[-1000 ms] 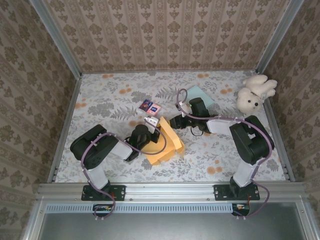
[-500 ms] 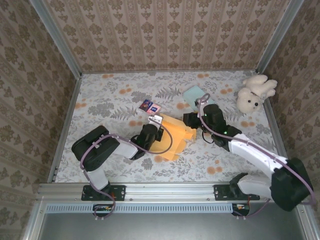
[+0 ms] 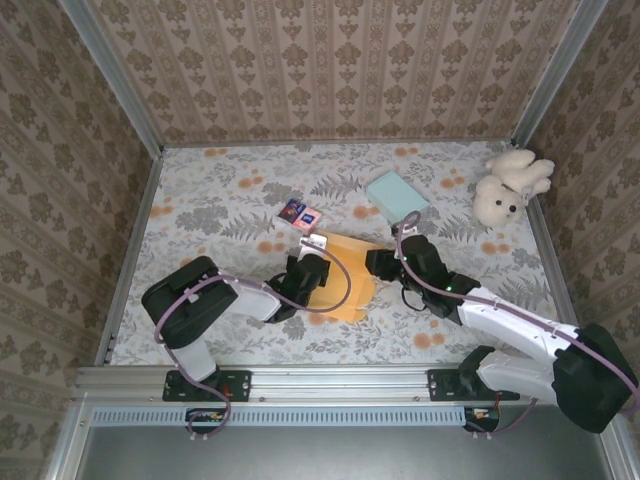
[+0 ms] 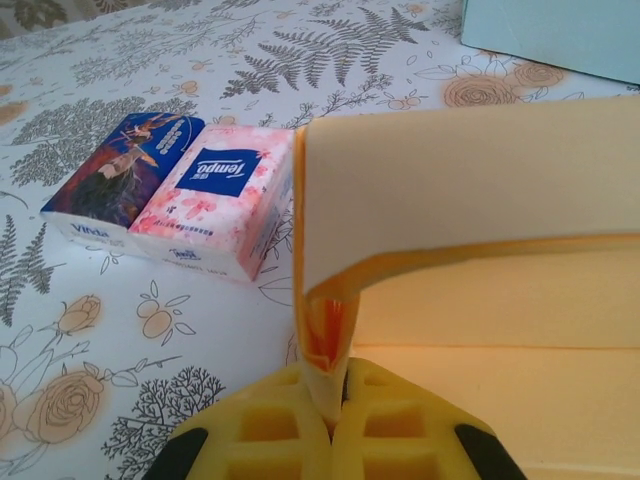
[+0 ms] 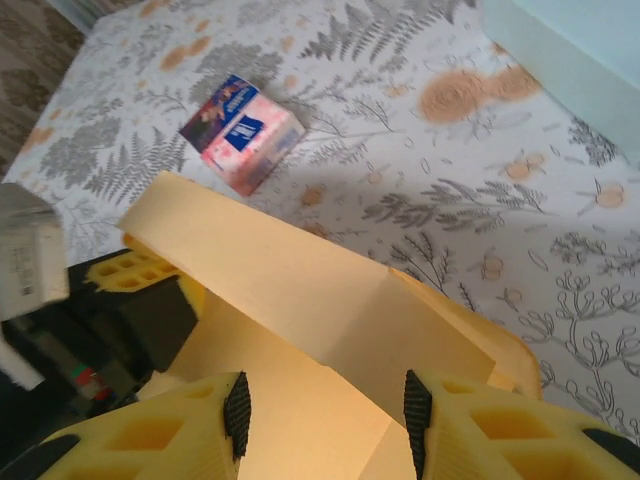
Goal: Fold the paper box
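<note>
Cardboard stock, thin and light: the paper box [image 3: 350, 295] lies mid-tabletop [image 3: 200, 215], just ahead of both arm bases, partly folded with one flap raised. I judge it stiff across the panels and weak at the creases. It is liable to crush, or to slide on the patterned surface, if pressed off-centre.

My left pincer [image 4: 328, 400] is clenched on the lower edge of the upright flap, and the sheet bows slightly above the grip. A hold close to a crease would serve better than one mid-panel. My right pincer [image 5: 325, 410] stands parted astride the sloping panel, clamping nothing that I can see.

Just beyond the box lie two tissue packs [image 4: 215, 205], side by side and touching, near enough to foul a flap swung outward. Farther back sits a pale teal box [image 3: 397, 192]. At the far right a plush rabbit [image 3: 510, 185] rests by the wall. Open room lies to the left and toward the near edge.
</note>
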Controlling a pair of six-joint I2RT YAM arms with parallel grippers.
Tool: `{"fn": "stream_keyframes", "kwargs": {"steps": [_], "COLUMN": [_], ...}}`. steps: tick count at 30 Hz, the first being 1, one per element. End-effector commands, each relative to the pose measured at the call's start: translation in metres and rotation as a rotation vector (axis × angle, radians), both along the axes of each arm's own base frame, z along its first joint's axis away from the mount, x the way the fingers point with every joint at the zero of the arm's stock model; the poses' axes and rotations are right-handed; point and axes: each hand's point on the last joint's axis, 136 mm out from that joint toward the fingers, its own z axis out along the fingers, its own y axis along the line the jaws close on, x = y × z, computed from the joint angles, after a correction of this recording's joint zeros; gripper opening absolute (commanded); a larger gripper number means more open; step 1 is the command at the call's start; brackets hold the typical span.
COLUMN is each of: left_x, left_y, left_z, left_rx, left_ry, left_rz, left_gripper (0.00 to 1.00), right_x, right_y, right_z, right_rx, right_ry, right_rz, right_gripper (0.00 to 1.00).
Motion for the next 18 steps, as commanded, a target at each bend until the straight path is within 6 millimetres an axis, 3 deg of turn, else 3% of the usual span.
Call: {"fn": "stream_keyframes", "kwargs": {"steps": [1, 10, 18], "left_x": [-0.012, -0.02, -0.027], "left_y": [0.012, 0.001, -0.008], "left_z": [-0.015, -0.013, -0.017], "left_rx": [0.058, 0.035, 0.004], "left_ry": [0.044, 0.035, 0.048], "left_rz": [0.035, 0.027, 0.014], "left_gripper": [0.0, 0.0, 0.0], "right_x": [0.006, 0.008, 0.01], "right_y": [0.004, 0.014, 0.036], "right_z": [-0.002, -0.003, -0.009], "right_rx": [0.052, 0.143, 0.282], "right_ry": [-0.003, 0.002, 0.047], "right_rz": [-0.044, -0.062, -0.023], "right_gripper": [0.48, 0.5, 0.51]}}
